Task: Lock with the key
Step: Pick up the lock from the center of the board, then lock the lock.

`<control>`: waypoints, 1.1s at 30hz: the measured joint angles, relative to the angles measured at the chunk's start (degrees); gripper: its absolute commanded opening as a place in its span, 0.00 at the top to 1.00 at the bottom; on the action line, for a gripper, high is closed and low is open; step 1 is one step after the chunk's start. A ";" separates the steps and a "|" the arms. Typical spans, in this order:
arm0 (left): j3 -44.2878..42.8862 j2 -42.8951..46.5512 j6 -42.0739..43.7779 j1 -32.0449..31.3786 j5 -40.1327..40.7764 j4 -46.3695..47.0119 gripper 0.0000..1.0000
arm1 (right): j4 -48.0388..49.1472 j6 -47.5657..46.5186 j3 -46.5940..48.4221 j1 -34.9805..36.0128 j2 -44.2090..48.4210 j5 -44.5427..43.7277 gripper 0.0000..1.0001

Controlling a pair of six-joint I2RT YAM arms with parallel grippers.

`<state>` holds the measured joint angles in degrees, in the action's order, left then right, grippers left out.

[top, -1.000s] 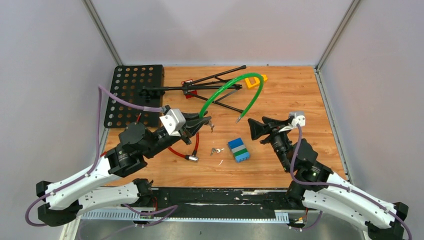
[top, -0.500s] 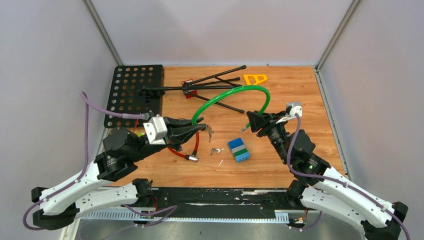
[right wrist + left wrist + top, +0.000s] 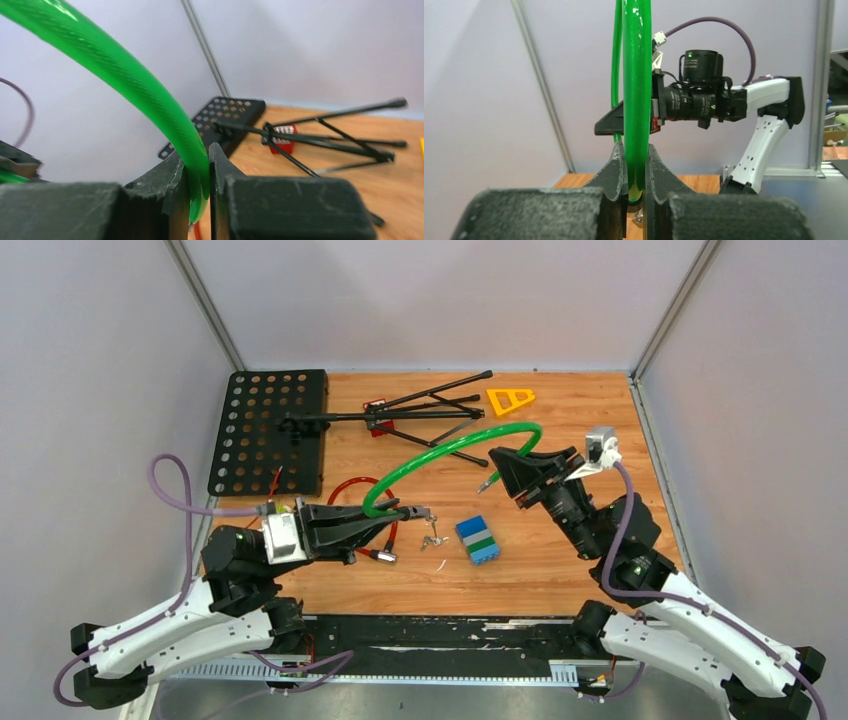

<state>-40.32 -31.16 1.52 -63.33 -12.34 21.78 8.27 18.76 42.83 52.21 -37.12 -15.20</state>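
- Green cable lock held off table, arching from 9 o'clock to 3 o'clock between both grippers.
- Left gripper clamped narrow on one cable end.
- Right gripper pinched on cable near other end.
- Key bunch lying at 9 o'clock of striped block.

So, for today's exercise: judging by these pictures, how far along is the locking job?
Done: the green cable is lifted off the table in an arch. In hand: the left gripper pinches one end and the right gripper is clamped near the other. Left: the cable's free tip hangs unjoined and a key bunch lies on the table, so joining the ends and turning the key remain.
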 measured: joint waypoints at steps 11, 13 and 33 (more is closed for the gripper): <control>1.75 0.76 0.76 0.07 -9.44 13.09 1.00 | 5.81 -3.37 13.14 6.99 -7.69 5.55 1.00; 1.75 0.70 1.49 0.07 -9.86 13.51 1.00 | 6.58 -5.05 14.32 10.69 -9.29 3.23 1.00; 1.75 2.12 5.88 0.04 -10.34 14.47 1.00 | 25.64 -34.18 21.68 39.28 -22.18 -19.26 1.00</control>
<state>-38.57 -29.04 7.40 -63.29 -22.68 36.25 33.91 -15.42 64.51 91.48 -59.31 -34.46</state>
